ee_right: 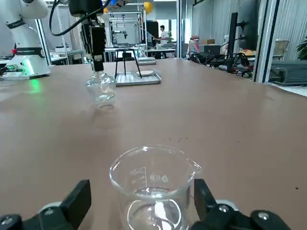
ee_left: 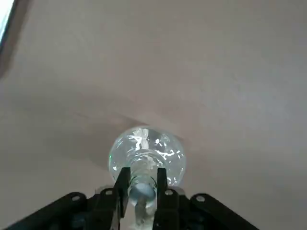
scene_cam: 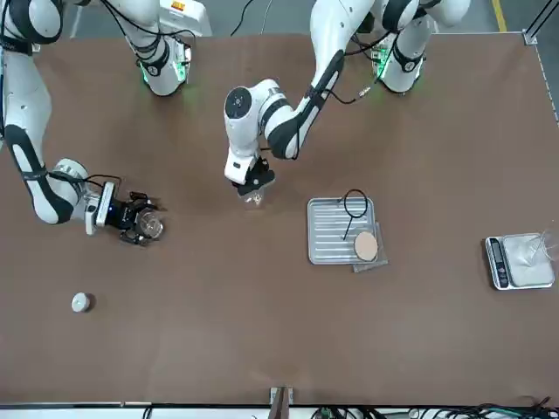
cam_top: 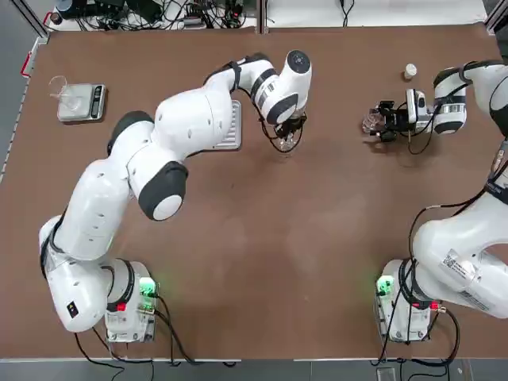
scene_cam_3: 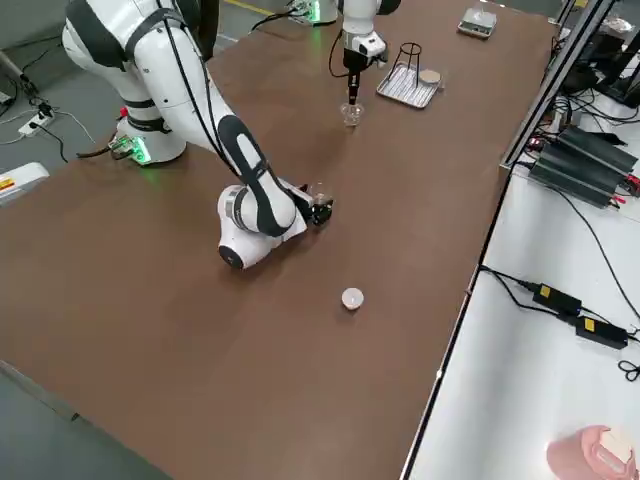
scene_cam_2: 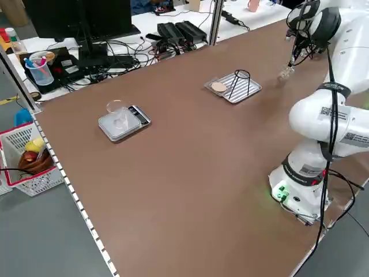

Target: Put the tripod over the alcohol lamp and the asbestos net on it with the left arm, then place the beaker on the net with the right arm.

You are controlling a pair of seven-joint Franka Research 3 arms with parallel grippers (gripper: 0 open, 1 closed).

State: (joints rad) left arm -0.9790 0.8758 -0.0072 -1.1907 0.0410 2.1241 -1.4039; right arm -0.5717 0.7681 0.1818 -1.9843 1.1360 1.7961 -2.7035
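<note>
Left gripper (ee_left: 142,191), bottom centre of its wrist view, clamps the neck of the alcohol lamp (ee_left: 146,155), glass body at or just above the table (cam_top: 262,262). Risk: a slanted release could tip the lamp; setting it down hard could crack it. Right gripper (ee_right: 144,203), low in its wrist view, jaws apart around the beaker (ee_right: 153,189), not visibly squeezing; closing off-centre may nudge it. Farther off, upper centre, the tripod (ee_right: 126,63) and asbestos net (ee_right: 145,73) sit on the tray (ee_right: 139,79). White cap (cam_top: 409,71) upper right in the top view; nothing blocks the way.
</note>
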